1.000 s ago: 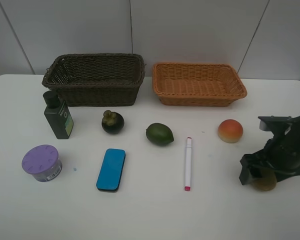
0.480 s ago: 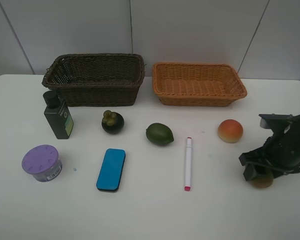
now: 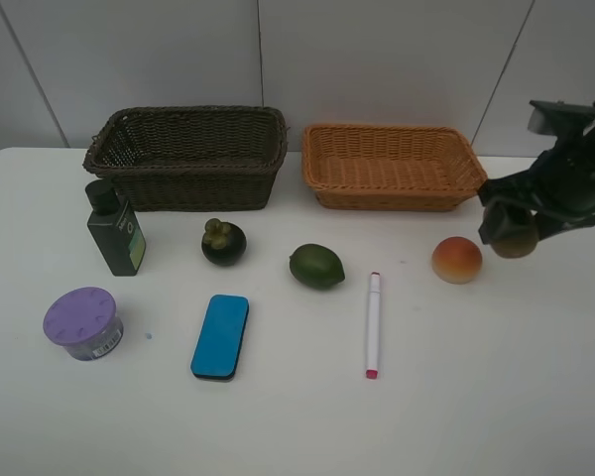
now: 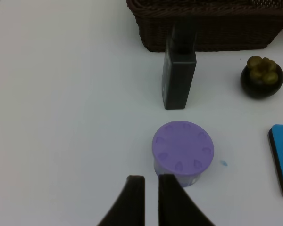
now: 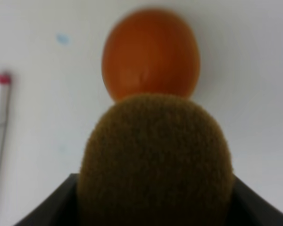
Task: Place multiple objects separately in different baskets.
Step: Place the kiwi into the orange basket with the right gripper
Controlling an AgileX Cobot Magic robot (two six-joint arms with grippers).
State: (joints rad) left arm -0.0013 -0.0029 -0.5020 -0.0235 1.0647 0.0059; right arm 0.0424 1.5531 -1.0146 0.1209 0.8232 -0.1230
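Orange-tan basket (image 3: 394, 167) open-topped; peach (image 3: 457, 260) below kiwi (image 3: 515, 242).

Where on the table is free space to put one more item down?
Bare table runs along the near edge, in front of the tub, eraser and marker. The near right corner, below the peach, is also free. The middle row is crowded.

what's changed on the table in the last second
The right gripper, shut on the kiwi, lifted it off the table's near right and carried it back, toward the orange-tan basket. The other seven items and the brown basket stayed put.
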